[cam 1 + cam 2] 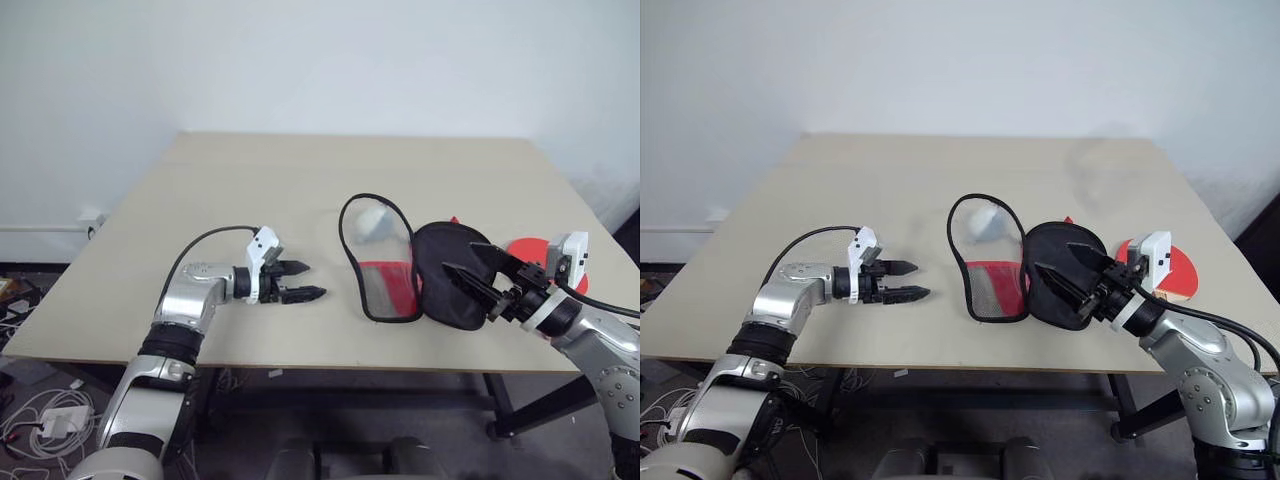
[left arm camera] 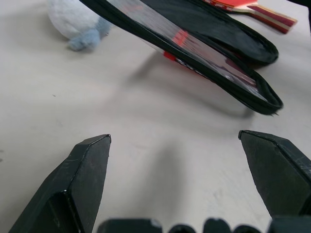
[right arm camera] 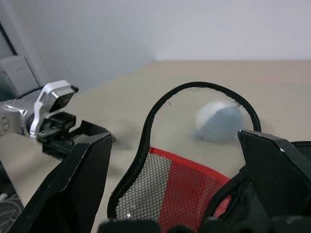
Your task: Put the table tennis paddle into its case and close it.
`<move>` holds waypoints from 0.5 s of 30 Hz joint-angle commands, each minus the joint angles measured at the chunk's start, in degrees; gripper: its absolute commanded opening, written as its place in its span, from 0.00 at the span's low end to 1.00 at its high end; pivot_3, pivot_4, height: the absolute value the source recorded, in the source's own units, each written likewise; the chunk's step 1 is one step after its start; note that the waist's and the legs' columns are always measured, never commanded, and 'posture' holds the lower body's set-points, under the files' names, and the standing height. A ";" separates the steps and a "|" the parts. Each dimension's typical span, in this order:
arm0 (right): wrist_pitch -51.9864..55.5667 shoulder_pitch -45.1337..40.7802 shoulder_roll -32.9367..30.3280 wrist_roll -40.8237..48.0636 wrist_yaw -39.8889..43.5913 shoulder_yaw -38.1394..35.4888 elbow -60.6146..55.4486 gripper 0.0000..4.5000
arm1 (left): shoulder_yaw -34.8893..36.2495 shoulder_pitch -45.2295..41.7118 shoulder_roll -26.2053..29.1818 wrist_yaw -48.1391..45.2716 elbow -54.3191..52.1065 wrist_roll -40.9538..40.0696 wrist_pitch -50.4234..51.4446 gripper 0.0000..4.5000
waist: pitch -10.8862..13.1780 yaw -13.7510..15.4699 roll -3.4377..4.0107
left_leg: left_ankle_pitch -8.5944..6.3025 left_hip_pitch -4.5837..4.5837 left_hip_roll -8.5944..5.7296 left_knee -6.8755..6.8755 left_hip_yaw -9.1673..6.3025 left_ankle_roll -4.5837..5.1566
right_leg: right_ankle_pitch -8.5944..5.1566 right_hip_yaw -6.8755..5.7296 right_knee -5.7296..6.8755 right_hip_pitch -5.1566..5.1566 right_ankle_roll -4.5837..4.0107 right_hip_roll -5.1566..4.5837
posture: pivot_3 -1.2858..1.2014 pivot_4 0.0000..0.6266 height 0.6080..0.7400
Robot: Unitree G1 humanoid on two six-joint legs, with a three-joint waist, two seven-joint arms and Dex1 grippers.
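Observation:
The case (image 1: pixel 440 268) lies open near the table's front edge, right of centre. Its clear panel flap (image 1: pixel 378 255) stands tilted up, with red mesh lining at its base, and the black half lies flat. The table tennis paddle (image 1: pixel 528 249) rests flat just right of the case; its red face is partly hidden by my right arm, and its wooden handle (image 2: pixel 273 17) shows beyond the case. My right gripper (image 1: pixel 461 258) hovers open over the black half, holding nothing. My left gripper (image 1: pixel 313 280) is open and empty, a short way left of the flap.
A small pale grey round lump (image 3: pixel 218 121) sits on the table (image 1: pixel 250 200) just behind the raised flap. The table's front edge runs close under both grippers. A white wall stands behind the table.

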 commanded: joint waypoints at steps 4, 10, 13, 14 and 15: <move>-1.87 -0.73 2.31 -0.91 -3.04 -0.54 -1.64 0.99 | 0.32 -1.88 0.21 -0.87 -1.62 0.23 0.51 1.00 | -0.01 0.09 -0.01 | 0.00 0.00 0.00 0.02 -0.01 0.00 | 0.00 -0.01 0.00 0.02 0.00 0.00 | 0.52 0.00 1.00; -1.69 -2.63 3.02 -5.09 -10.77 -2.18 1.00 0.99 | 0.10 -2.73 0.33 -3.15 -4.17 -0.31 2.56 1.00 | -0.01 0.08 -0.01 | 0.00 -0.01 0.00 0.02 0.01 0.00 | 0.00 0.00 0.00 0.01 -0.01 0.00 | 0.52 0.00 1.00; -1.88 -4.91 2.26 -11.16 -16.59 -2.33 5.02 0.99 | -0.56 -2.18 0.76 -4.63 -5.22 0.02 2.83 1.00 | -0.01 0.01 0.00 | 0.00 0.01 0.00 0.02 0.00 0.00 | 0.00 0.00 0.01 0.00 -0.01 0.00 | 0.52 0.00 1.00; -0.20 -6.08 1.64 -13.79 -20.17 -2.85 8.45 0.99 | -0.89 -1.98 0.52 -4.64 -5.51 0.21 2.93 1.00 | -0.01 0.02 0.00 | 0.00 0.01 0.00 0.02 0.01 0.00 | 0.00 0.01 0.01 0.00 -0.01 0.00 | 0.52 0.00 1.00; 3.51 -7.08 1.03 -14.29 -22.75 -3.69 11.25 0.99 | -1.17 -1.87 0.18 -4.74 -5.92 0.25 3.06 1.00 | -0.01 0.03 0.00 | 0.00 0.00 0.00 0.01 0.01 0.00 | 0.00 0.01 0.01 0.00 -0.01 0.00 | 0.52 0.00 1.00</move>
